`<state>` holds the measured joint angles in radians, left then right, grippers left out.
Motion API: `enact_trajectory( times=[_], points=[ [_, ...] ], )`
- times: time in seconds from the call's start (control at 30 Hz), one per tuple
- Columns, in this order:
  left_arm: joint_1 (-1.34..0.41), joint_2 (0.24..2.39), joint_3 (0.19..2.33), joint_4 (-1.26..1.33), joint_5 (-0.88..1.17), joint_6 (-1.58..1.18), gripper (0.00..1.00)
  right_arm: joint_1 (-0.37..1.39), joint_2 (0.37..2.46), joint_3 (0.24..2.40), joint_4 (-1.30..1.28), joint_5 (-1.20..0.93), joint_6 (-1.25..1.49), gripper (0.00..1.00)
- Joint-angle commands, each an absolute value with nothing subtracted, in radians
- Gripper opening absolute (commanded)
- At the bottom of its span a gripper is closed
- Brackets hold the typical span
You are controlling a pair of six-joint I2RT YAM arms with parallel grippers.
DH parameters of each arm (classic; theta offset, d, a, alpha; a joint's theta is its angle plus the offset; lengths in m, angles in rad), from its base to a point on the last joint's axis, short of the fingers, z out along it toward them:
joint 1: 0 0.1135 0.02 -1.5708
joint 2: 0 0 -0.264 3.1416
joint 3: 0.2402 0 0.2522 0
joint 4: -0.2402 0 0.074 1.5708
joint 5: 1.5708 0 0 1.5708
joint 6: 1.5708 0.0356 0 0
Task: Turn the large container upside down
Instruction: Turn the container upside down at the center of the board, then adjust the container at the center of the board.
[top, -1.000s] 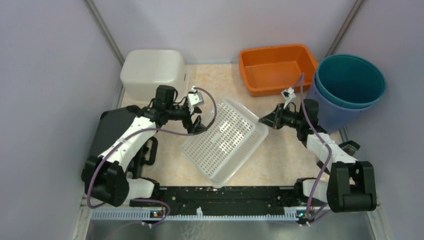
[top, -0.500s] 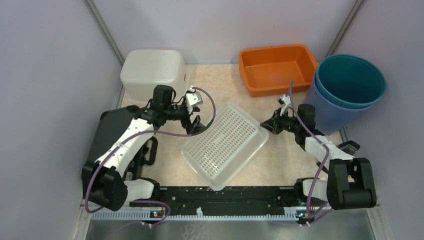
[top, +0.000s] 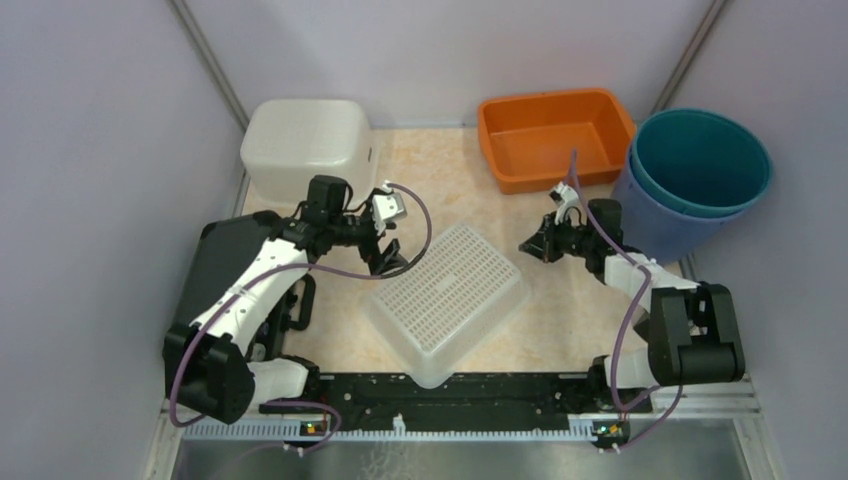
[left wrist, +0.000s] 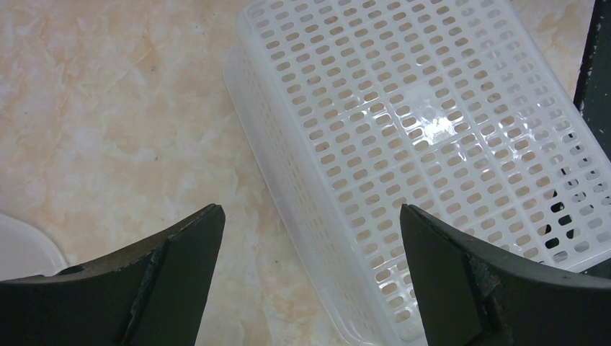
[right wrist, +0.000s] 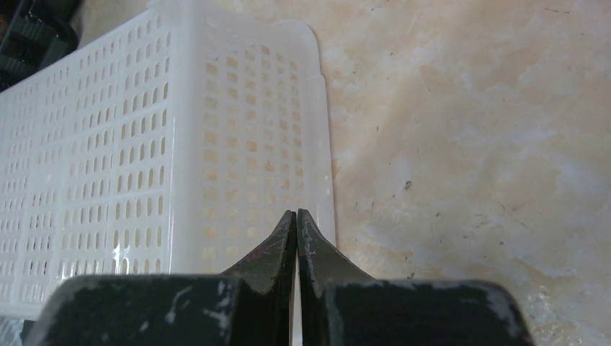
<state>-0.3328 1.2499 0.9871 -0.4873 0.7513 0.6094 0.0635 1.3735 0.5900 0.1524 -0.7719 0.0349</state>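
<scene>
On the marbled table point(top: 450, 170), the large container point(top: 447, 300), a white slotted basket, lies bottom-up at the middle, set diagonally. Right of it and farther back, a teal bucket point(top: 700, 160) is nested in a blue one point(top: 660, 235). A white bin point(top: 305, 140) stands beyond its left side, an orange tub point(top: 555, 140) beyond its right. The left gripper point(top: 392, 258) hovers at its far-left edge, fingers spread and empty. The right gripper point(top: 528, 246) is pinched together on nothing, just off its right corner.
</scene>
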Motion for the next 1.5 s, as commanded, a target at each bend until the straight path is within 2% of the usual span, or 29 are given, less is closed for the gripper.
enact_trajectory(
  times=[0.0, 0.07, 0.1, 0.2, 0.3, 0.63, 0.73, 0.9, 1.07, 1.3, 1.47],
  points=[
    [-0.336, 1.245, 1.014, -0.515, 0.762, 0.674, 0.99, 0.081, 1.378, 0.648, 0.144, -0.763, 0.050, 0.00],
    [-0.343, 1.246, 1.016, -0.544, 0.758, 0.711, 0.99, 0.086, 1.354, 0.654, 0.136, -0.767, 0.044, 0.00],
    [-0.348, 1.247, 1.014, -0.551, 0.749, 0.728, 0.99, 0.089, 1.334, 0.660, 0.125, -0.767, 0.036, 0.05],
    [-0.380, 1.246, 1.012, -0.595, 0.696, 0.821, 0.99, 0.094, 1.250, 0.688, 0.071, -0.761, 0.005, 0.32],
    [-0.429, 1.246, 1.002, -0.614, 0.609, 0.899, 0.99, 0.093, 1.157, 0.738, -0.054, -0.732, -0.069, 0.51],
    [-0.581, 1.244, 1.028, -0.708, 0.551, 1.011, 0.99, 0.097, 0.907, 0.875, -0.571, -0.693, -0.395, 0.80],
    [-0.615, 1.248, 1.025, -0.709, 0.526, 1.003, 0.99, 0.099, 0.840, 0.852, -0.637, -0.657, -0.488, 0.85],
    [-0.670, 1.240, 1.017, -0.712, 0.461, 0.988, 0.99, 0.122, 0.782, 0.819, -0.715, -0.636, -0.590, 0.87],
    [-0.712, 1.226, 1.026, -0.715, 0.426, 0.968, 0.99, 0.205, 0.819, 0.802, -0.732, -0.548, -0.611, 0.88],
    [-0.748, 1.243, 1.024, -0.733, 0.414, 0.947, 0.99, 0.440, 0.929, 0.768, -0.714, -0.363, -0.607, 0.89],
    [-0.753, 1.237, 1.010, -0.738, 0.416, 0.953, 0.99, 0.497, 0.958, 0.735, -0.634, -0.307, -0.605, 0.91]
  ],
)
